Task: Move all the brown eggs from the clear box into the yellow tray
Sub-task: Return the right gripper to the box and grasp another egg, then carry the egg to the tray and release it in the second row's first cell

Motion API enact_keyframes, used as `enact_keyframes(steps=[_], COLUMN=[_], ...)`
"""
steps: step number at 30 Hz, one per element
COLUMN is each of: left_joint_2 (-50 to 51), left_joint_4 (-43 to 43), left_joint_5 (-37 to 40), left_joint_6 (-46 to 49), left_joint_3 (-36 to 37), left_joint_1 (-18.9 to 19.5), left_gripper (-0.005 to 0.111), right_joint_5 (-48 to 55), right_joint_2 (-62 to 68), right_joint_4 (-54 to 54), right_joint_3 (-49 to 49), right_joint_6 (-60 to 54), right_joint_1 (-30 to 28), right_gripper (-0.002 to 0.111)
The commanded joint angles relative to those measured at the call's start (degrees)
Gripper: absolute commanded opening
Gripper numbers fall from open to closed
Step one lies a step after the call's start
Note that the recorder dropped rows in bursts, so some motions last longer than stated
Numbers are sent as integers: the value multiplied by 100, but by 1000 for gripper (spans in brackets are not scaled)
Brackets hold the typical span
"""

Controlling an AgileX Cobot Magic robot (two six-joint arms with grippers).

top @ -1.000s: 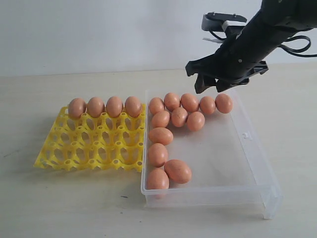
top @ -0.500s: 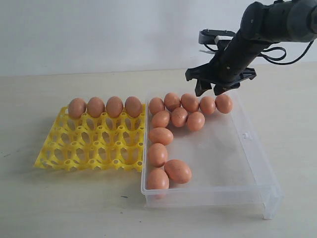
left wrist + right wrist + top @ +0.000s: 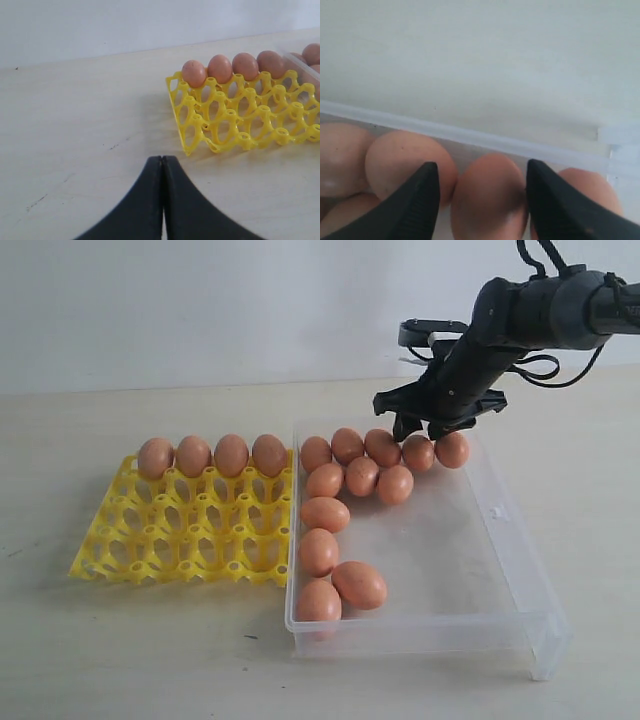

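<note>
1. Brown eggs: I count twelve in the clear box. Five lie along its far wall, three just in front of those, three run down the wall nearest the yellow tray, and one lies beside them, off the wall.
2. Four more eggs sit side by side in the tray's far row, each upright in its own cell.
3. Tray and box lie next to each other on the counter. I cannot tell whether their edges touch or only nearly meet.
4. Right end effector is low at the box's far wall with its jaws apart. One finger stands on each side of a single egg in the far row, the second one in from the end away from the tray.
5. In the right wrist view that egg fills the gap between the two dark fingers, with neighbour eggs just outside each finger. I cannot tell whether the fingers touch the shell.
6. Left end effector has its fingers pressed together with nothing between them. It hangs over bare counter, near the tray's corner.
</note>
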Motion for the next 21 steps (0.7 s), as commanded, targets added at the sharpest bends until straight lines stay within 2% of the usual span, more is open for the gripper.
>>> enact_keyframes(steps=[1,13,15,18,21], left_joint_2=[-32,-32,-32,-32,-32], left_joint_4=[12,12,12,12,12], left_joint_5=[-45,-45,-45,-45,-45], left_joint_6=[-1,-1,-1,-1,-1], left_joint_3=[-23,-23,-23,-23,-23], left_joint_1=[-25,-25,-25,-25,-25], left_gripper=[0,0,0,0,0], right_joint_5=[-3,88,101,113,33], right_joint_2=[360,478,465,348,89], right_joint_4=[-88,-32,-29,1,89], right_joint_3=[14,35,35,35,35], right_joint_6=[10,24,-3,-200,-386], right_joint_1=[-32,-22,12,15,15], right_gripper=[52,51,39,1,0])
